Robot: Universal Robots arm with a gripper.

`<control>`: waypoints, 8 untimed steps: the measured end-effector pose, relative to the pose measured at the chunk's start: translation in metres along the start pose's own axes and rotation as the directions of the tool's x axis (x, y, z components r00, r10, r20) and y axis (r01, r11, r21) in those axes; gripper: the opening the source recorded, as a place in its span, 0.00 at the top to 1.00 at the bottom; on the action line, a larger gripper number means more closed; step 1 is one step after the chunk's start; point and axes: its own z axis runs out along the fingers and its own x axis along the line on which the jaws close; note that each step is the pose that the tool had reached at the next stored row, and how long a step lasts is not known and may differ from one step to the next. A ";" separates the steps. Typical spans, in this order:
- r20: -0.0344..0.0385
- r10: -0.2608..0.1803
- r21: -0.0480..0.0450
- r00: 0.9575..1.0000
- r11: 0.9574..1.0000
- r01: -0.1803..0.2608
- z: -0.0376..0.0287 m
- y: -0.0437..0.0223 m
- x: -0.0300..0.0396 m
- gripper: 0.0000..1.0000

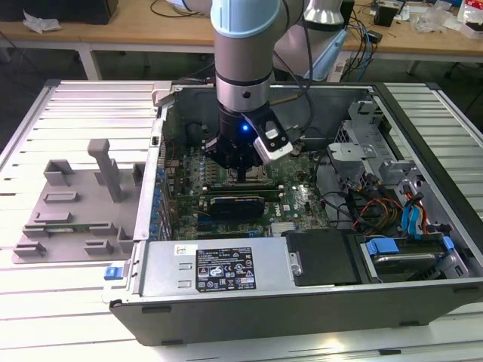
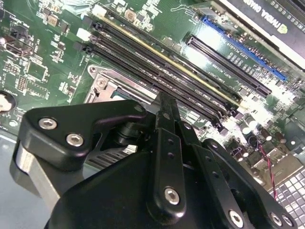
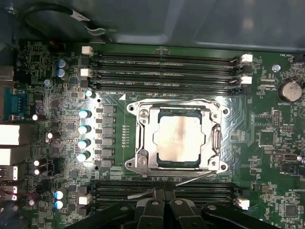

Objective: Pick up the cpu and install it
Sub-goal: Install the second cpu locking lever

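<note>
cpu (image 3: 178, 140) seated flat in the socket frame (image 3: 177, 138) on the green motherboard (image 3: 267, 143), silvery top plate showing through the metal bracket's square window in the first wrist view. memory slots (image 3: 164, 71) in rows on one side of the socket, more slots (image 3: 162, 193) on the other side, next to the black claw linkage. row of blue-capped capacitors (image 3: 84, 136) just beside the socket.

claw (image 1: 240, 167) low inside the open computer case (image 1: 302, 302), directly above the socket area in the exterior view. nothing seen between the fingers; fingertips together, claw clenched shut. black linkage and screws of the claw (image 2: 167, 157) over the socket corner in the second wrist view, fingertips closed together.

grey slotted tray (image 1: 75, 204) on the slatted counter (image 1: 45, 294) at the exterior view's left, well apart from the claw.
</note>
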 end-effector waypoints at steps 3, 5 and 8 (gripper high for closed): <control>0.000 -0.001 0.000 1.000 1.000 0.001 0.0017 0.0000 0.0015 0.89; 0.000 -0.001 0.000 1.000 1.000 0.001 0.0038 0.0001 0.0027 0.89; 0.000 0.000 0.000 1.000 1.000 0.000 0.0074 0.0001 0.0044 0.89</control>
